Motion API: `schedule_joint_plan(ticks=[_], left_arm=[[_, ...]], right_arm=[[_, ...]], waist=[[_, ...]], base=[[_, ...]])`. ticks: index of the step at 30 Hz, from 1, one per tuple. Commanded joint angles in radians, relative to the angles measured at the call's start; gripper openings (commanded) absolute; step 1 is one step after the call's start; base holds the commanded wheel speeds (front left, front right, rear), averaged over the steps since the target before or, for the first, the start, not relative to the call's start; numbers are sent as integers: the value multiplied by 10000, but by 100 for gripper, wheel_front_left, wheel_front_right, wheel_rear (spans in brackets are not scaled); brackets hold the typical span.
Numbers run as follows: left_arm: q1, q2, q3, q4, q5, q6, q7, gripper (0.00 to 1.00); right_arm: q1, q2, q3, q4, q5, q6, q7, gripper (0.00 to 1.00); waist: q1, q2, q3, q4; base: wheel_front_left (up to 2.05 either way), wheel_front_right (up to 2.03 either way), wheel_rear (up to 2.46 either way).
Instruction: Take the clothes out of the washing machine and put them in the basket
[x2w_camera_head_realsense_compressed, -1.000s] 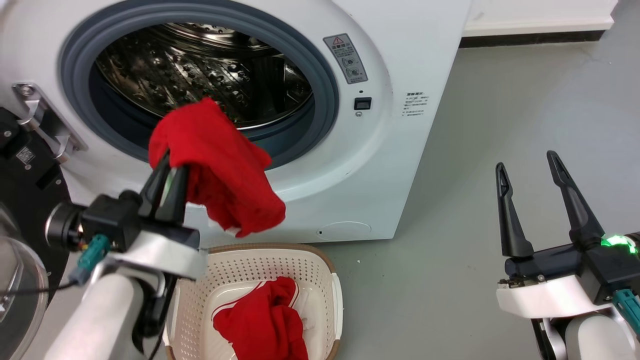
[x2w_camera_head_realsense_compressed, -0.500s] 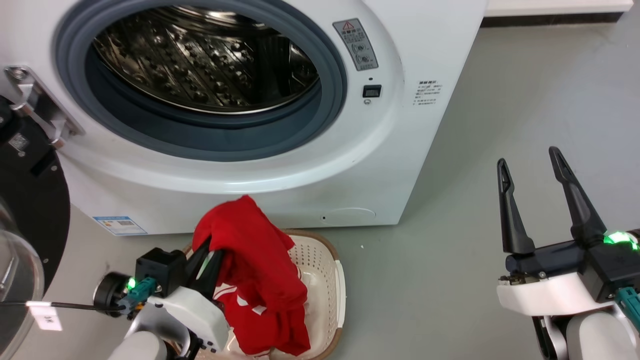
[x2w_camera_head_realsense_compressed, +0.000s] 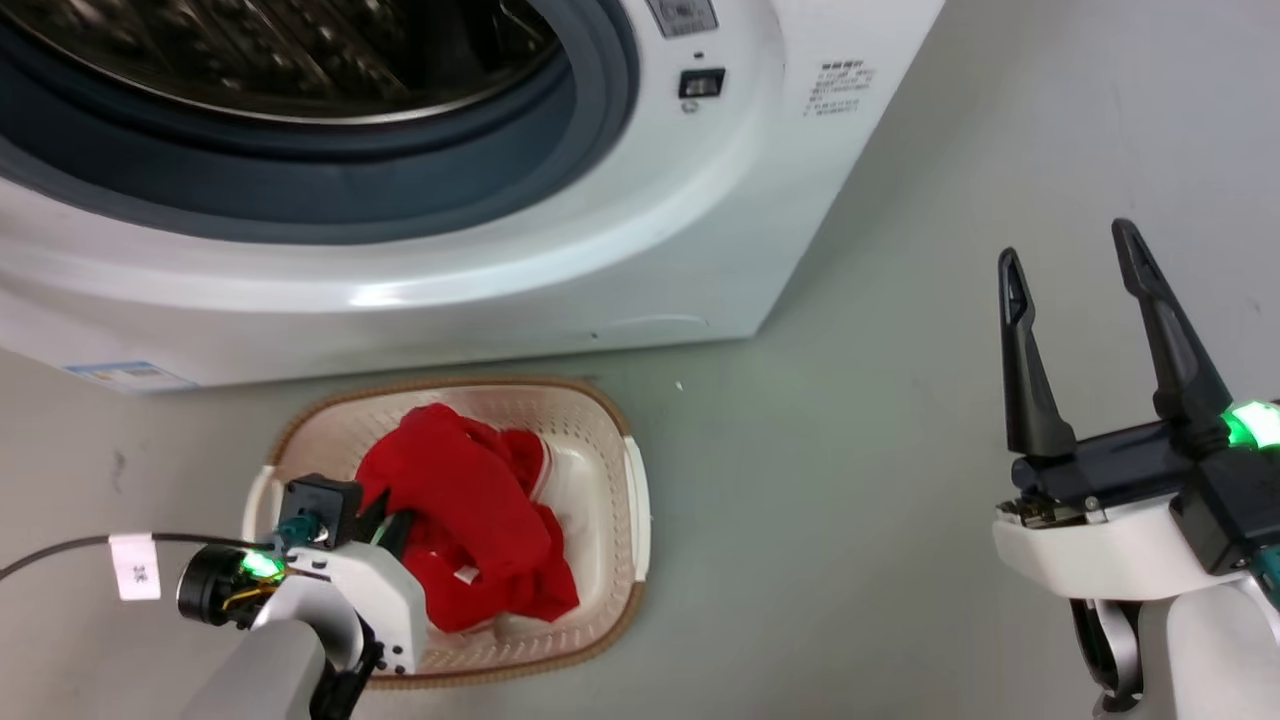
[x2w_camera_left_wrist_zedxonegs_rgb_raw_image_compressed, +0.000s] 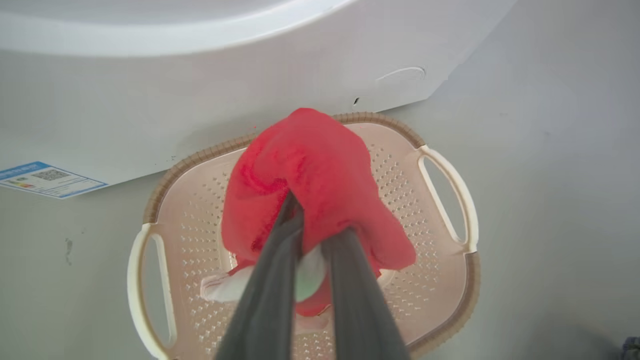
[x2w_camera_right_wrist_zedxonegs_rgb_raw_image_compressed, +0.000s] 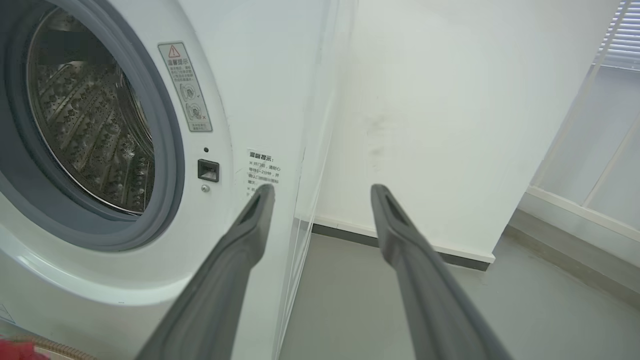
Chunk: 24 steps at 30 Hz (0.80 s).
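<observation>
left gripper (x2w_camera_left_wrist_zedxonegs_rgb_raw_image_compressed: 320, 220) pinching bright red fabric garment (x2w_camera_left_wrist_zedxonegs_rgb_raw_image_compressed: 310, 160), cloth draping over its tips | hanging over cream perforated plastic basket (x2w_camera_left_wrist_zedxonegs_rgb_raw_image_compressed: 435, 240) | right gripper (x2w_camera_head_realsense_compressed: 1066, 240) spread

Grey floor (x2w_camera_head_realsense_compressed: 900, 450), white wall (x2w_camera_right_wrist_zedxonegs_rgb_raw_image_compressed: 440, 100)

The light is bright, even and soft all round, leaving only faint shadows on the floor (x2w_camera_head_realsense_compressed: 900, 500). A white glare streak runs along the washing machine (x2w_camera_head_realsense_compressed: 400, 295) front in my head view. The green lamp (x2w_camera_head_realsense_compressed: 1250, 425) on my right gripper (x2w_camera_head_realsense_compressed: 1066, 242) is blown out. In the wrist views my fingers (x2w_camera_left_wrist_zedxonegs_rgb_raw_image_compressed: 270, 300) blur close to the lens, the clothes (x2w_camera_left_wrist_zedxonegs_rgb_raw_image_compressed: 320, 170) look oversaturated and slightly soft, and straight edges bow outward
</observation>
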Motion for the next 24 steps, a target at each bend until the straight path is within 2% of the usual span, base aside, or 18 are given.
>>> schedule_joint_plan(ticks=[1,7,14,18,24], left_arm=[[-240,-29,-11,243,56,-30,-69,0],[-1435,-274,-18,2445,12,-268,-351,0],[-2589,-427,107,4293,-112,-407,-589,0],[-3091,-422,193,5084,-184,-279,-680,0],[-3537,-482,215,5604,-161,-315,-791,0]], right_arm=[[-160,14,10,-45,-33,-11,-23,100],[-429,14,-48,-290,-83,-11,-23,100],[-641,15,-44,-501,-16,-11,-23,100],[-751,15,98,-623,11,-11,-23,100],[-835,15,98,-758,-11,-11,-23,100]], waist=[[-1,-1,660,-371],[-1,-1,1754,-744],[-1,-1,2696,-998],[-1,-1,3148,-1160],[-1,-1,3529,-1231]], base=[[0,0,0],[0,0,0],[0,0,0],[0,0,0],[0,0,0]])
